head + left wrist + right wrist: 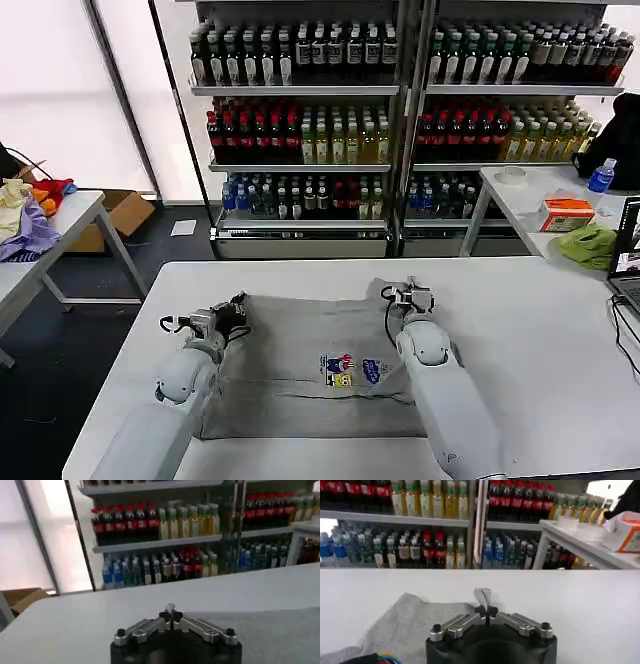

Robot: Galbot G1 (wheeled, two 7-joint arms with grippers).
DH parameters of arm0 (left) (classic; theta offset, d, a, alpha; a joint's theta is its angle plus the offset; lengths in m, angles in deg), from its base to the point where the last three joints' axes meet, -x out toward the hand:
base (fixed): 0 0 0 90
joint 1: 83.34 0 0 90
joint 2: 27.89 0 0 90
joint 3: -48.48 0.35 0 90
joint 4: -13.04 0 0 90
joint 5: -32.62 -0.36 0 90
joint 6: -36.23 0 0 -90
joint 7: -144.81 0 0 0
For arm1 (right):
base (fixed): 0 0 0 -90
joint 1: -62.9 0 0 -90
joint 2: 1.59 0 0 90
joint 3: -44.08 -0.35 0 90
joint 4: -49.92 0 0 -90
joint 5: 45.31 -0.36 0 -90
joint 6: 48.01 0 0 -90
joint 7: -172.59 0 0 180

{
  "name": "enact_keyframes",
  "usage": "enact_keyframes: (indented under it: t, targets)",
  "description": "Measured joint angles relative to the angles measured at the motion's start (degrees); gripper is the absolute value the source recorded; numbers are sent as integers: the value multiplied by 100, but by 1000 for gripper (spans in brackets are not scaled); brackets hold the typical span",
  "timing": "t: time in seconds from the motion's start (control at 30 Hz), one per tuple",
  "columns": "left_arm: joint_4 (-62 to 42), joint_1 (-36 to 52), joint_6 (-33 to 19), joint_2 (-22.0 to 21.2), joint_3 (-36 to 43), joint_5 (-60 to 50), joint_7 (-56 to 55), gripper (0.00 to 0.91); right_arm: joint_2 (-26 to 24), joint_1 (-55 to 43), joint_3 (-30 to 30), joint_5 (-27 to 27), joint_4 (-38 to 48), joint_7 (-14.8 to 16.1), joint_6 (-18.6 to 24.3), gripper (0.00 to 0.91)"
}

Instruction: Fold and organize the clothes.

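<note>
Left gripper (pixel 238 303) sits at the far left corner of the grey shirt (pixel 300 350), its fingers pinched together on a small tuft of the fabric, as the left wrist view shows with the fingertips (pixel 171 614) meeting over a raised point of cloth. That arm reaches in from the near left edge of the white table (pixel 540 340).

Between the two arms, the shirt lies spread flat on the table, towards its near edge and left of the middle, with its small multicoloured print (pixel 350 368) facing up near the centre of the cloth. A sleeve juts out at the far right corner.

Right gripper (pixel 411 293) is at that far right corner of the shirt, also clamped on a pinch of fabric; in the right wrist view the fingertips (pixel 486 611) close on a lifted grey fold (pixel 482 596). Behind the table stand shelves of bottled drinks (pixel 400 110).
</note>
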Motion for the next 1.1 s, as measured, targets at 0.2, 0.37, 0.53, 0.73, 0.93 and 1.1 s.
enact_keyframes:
  t: [0.2,0.37,0.53,0.73,0.93,1.1]
  targets:
    - [296,-127,-3,113,-116,15,-6,0,-26,111,53,-45,-484,-59,-21,0]
    - [516,-263,30,208,-206,48,9,0,-98,232,64,-74,-827,-138,-81,0]
    - [735,-439,35,302,-306,47,35,0,-218,466,46,-85,-1276,-214,-192,0]
    - [967,-743,25,333,-429,8,105,0,-307,1070,-30,-46,-1947,-294,-272,0]
    - [1191,-1127,-12,316,-562,-60,131,0,-310,1857,-125,-5,-2580,-303,-268,0]
    - [1374,-1468,-55,278,-673,-137,179,0,-340,2456,-187,33,-3034,-316,-232,0]
